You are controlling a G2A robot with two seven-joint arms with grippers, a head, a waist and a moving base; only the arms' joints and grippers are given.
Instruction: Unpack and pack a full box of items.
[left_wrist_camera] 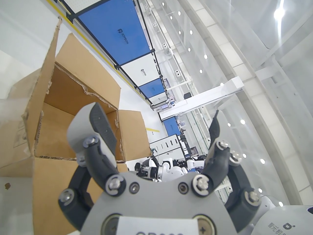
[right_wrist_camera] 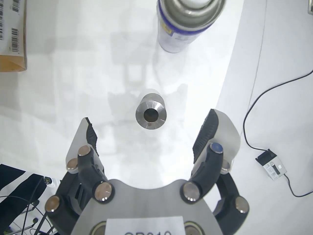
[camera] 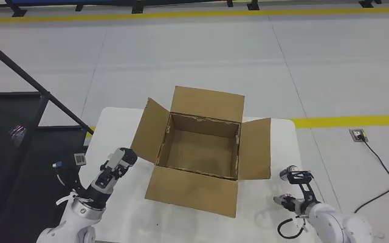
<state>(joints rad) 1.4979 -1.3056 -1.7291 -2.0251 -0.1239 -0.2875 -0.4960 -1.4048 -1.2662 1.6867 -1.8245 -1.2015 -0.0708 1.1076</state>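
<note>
An open cardboard box (camera: 200, 152) stands in the middle of the white table (camera: 121, 121), all flaps spread, its inside bare. My left gripper (camera: 125, 156) hovers just off the box's left flap, open and holding nothing (left_wrist_camera: 156, 121), tilted up past the box (left_wrist_camera: 73, 94). My right gripper (right_wrist_camera: 149, 126) hangs open above the table near the right front corner (camera: 298, 185). Directly under it stands a small metal cylinder (right_wrist_camera: 151, 114) with a hole in its top. A spray can (right_wrist_camera: 190, 13) stands upright a little farther off, beside the box's right flap (right_wrist_camera: 12, 25).
A black rack (camera: 24, 140) stands on the floor left of the table. The table's right edge runs close to the can, with a cable and socket (right_wrist_camera: 270, 163) on the floor beyond. Free tabletop lies between the box and the cylinder.
</note>
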